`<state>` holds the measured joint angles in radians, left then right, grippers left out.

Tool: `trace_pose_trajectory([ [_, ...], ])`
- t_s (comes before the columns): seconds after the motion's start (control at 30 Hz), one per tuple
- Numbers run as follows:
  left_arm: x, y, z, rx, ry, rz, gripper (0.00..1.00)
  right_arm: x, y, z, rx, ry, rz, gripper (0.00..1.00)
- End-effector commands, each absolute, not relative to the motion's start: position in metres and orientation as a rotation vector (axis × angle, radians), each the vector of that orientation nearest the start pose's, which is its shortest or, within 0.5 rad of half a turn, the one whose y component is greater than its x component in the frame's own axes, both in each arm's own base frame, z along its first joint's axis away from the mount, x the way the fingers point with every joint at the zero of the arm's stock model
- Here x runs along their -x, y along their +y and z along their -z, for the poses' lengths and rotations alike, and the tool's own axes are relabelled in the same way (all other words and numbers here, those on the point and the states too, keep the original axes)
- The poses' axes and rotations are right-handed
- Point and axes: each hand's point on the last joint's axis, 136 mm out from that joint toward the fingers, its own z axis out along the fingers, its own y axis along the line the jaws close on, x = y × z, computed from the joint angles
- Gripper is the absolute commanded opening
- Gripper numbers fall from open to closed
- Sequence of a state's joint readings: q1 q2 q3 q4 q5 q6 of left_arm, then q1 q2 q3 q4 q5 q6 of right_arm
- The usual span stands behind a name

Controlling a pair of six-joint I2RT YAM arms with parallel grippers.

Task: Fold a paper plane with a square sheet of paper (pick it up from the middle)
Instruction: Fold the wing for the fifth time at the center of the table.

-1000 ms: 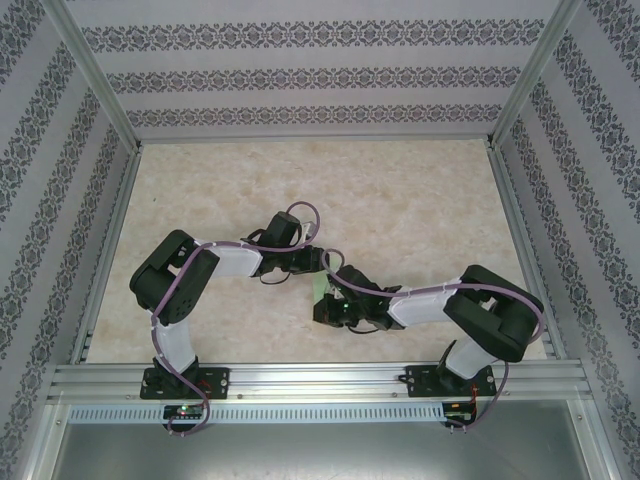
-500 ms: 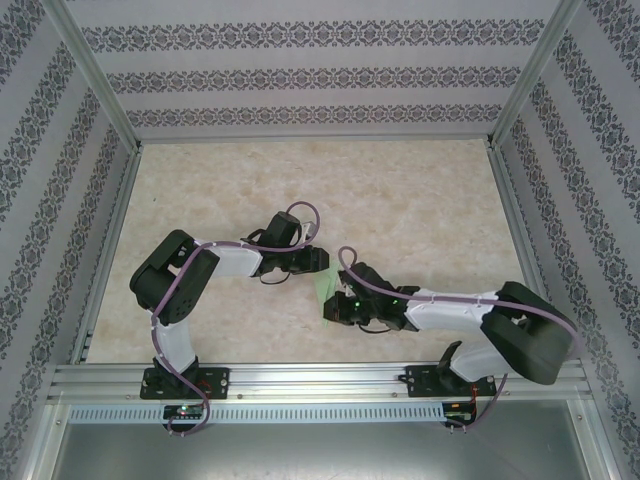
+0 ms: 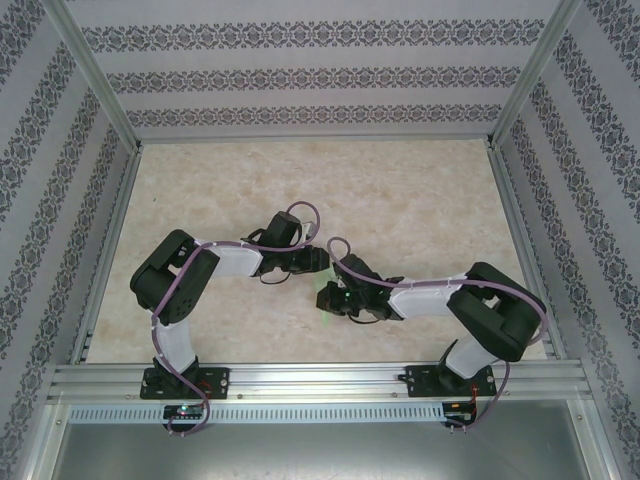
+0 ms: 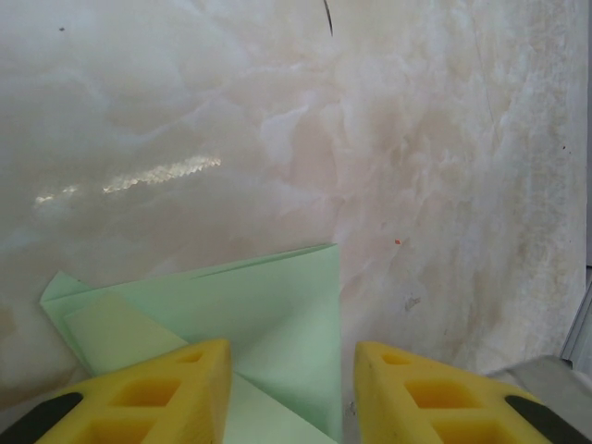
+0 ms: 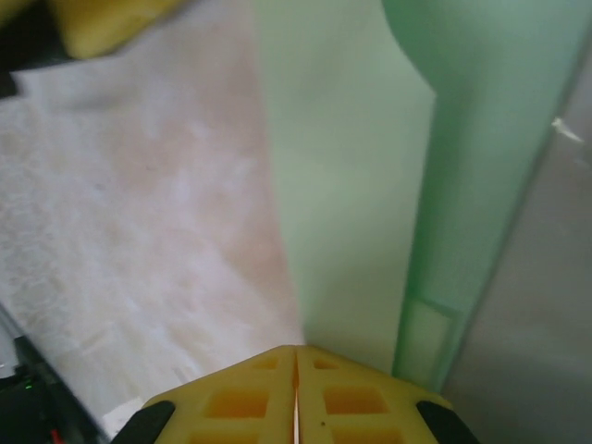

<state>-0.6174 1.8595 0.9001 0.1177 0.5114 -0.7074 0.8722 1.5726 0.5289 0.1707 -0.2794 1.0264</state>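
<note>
The pale green sheet of paper (image 4: pixel 268 314), already creased into overlapping triangular flaps, lies on the marbled surface (image 4: pixel 416 139) near its middle, between the two arms in the top view (image 3: pixel 323 297). The right gripper (image 5: pixel 296 356) has its yellow fingers (image 5: pixel 240 402) pressed together on one edge of the sheet (image 5: pixel 351 203). The left gripper (image 4: pixel 291 356) hangs over the paper with its fingers (image 4: pixel 176 388) spread apart, one on either side of a folded corner.

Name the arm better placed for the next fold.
Right, probably: the right hand is shut on a raised flap of the green paper, while the left hand sits open over the flat part.
</note>
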Motion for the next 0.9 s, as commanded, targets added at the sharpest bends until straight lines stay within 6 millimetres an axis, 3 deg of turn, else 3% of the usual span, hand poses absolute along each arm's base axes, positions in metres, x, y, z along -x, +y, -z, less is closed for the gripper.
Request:
trace_pose_trajectory([
  [0.0,-0.297,-0.321,-0.027,-0.151,2.681,1.149,0.42,-0.181,0.281,0.007,-0.129,2.806,-0.989,0.08],
  [0.1,-0.303,-0.326,-0.049,-0.175,2.623,1.178,0.46,-0.171,0.274,0.017,-0.133,2.843,-0.998,0.07],
  [0.27,-0.316,-0.326,-0.104,-0.188,2.496,1.187,0.54,-0.164,0.264,0.024,-0.144,2.849,-1.005,0.06],
  [0.33,-0.316,-0.320,-0.113,-0.182,2.478,1.162,0.54,-0.163,0.264,0.023,-0.111,2.846,-1.023,0.06],
  [0.67,-0.280,-0.317,-0.092,-0.203,2.529,1.274,0.42,-0.168,0.262,0.023,0.015,2.854,-1.030,0.05],
  [0.87,-0.273,-0.324,-0.077,-0.225,2.556,1.302,0.41,-0.169,0.259,0.025,0.020,2.865,-1.031,0.05],
])
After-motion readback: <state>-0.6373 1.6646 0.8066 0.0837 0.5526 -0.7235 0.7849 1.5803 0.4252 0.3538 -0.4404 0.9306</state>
